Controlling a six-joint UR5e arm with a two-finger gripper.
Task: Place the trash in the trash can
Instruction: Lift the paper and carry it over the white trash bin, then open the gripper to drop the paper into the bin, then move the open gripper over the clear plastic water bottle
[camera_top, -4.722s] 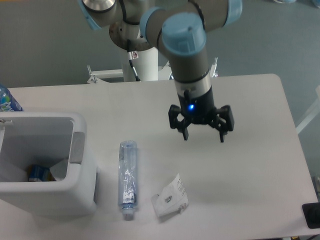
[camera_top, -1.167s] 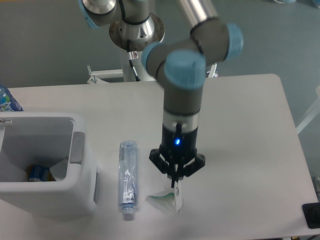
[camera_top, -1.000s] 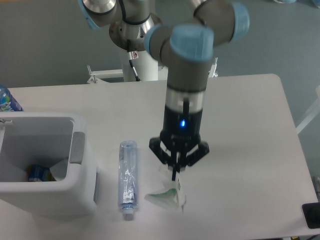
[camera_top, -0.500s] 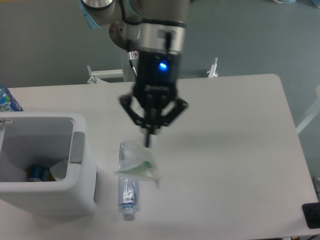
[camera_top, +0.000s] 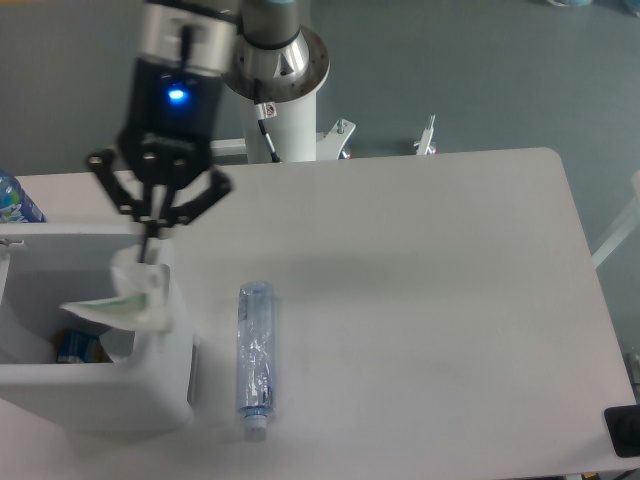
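Hanging load: crumpled white wrapper (camera_top: 125, 295) dangles over the trash can's right rim.
Gripper (camera_top: 150, 238): fingertips pinched together on the wrapper's top.
Trash can (camera_top: 170, 390): its opening lies just left and below.
Clear bottle (camera_top: 254, 357): on the table, lengthwise toward the camera, right of the can.

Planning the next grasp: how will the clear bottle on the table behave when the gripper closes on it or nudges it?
The bottle lies on its side on the table, so a sideways nudge would probably roll it. It looks empty and see-through, so likely light. Its walls appear creased, suggesting thin plastic that may buckle under a squeeze.
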